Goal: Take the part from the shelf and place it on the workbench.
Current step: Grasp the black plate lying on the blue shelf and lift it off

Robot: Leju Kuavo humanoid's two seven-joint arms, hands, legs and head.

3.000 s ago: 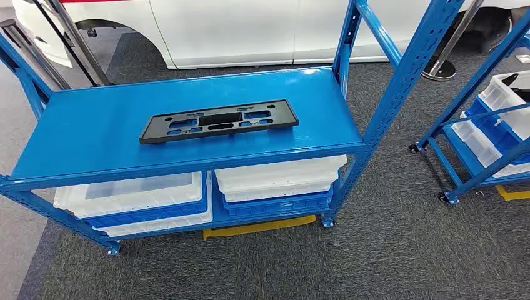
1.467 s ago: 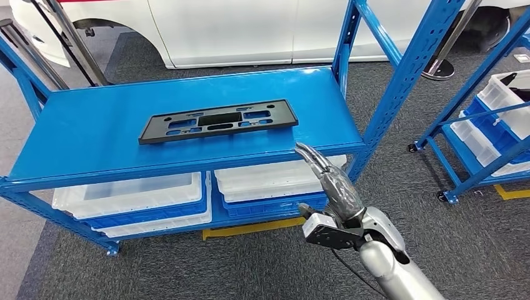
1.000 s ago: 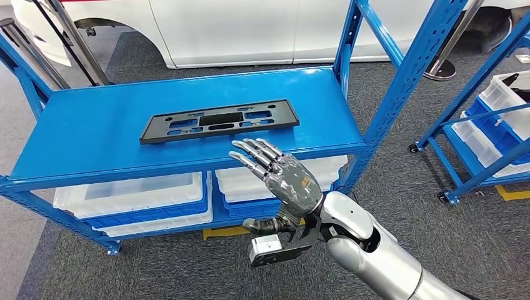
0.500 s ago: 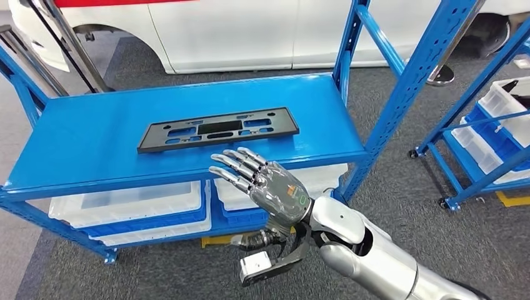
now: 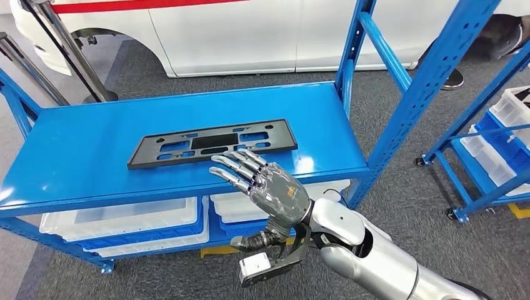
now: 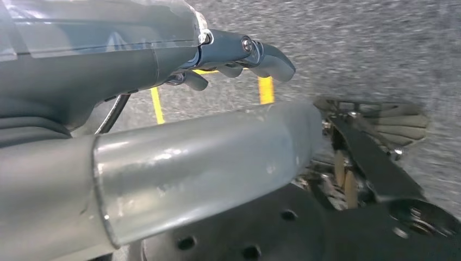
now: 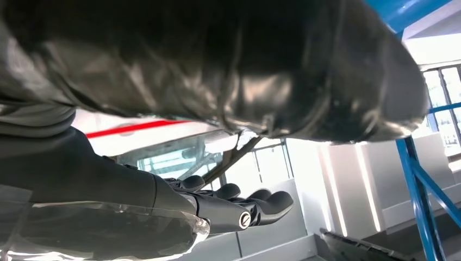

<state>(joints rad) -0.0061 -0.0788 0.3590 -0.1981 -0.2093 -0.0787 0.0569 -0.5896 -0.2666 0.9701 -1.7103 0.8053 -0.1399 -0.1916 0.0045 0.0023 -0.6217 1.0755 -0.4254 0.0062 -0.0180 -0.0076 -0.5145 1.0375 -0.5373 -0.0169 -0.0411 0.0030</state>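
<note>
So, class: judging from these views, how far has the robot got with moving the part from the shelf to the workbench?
Nothing is finished yet: the flat black plastic plate with cut-outs lies on the blue metal shelf. In hand: the right robot hand, fingers spread, reaches over the shelf's front edge, fingertips near the plate but gripping nothing. Left to do: grasp it, lift it and carry it to the workbench.

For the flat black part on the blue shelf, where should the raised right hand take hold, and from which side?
Probably the near long edge of the black part, approached from the shelf's front. It lies flat and thin, long side towards the robot, so the fingers of the right hand, open and already spread close to that edge, could hook under it or into its cutouts.
</note>
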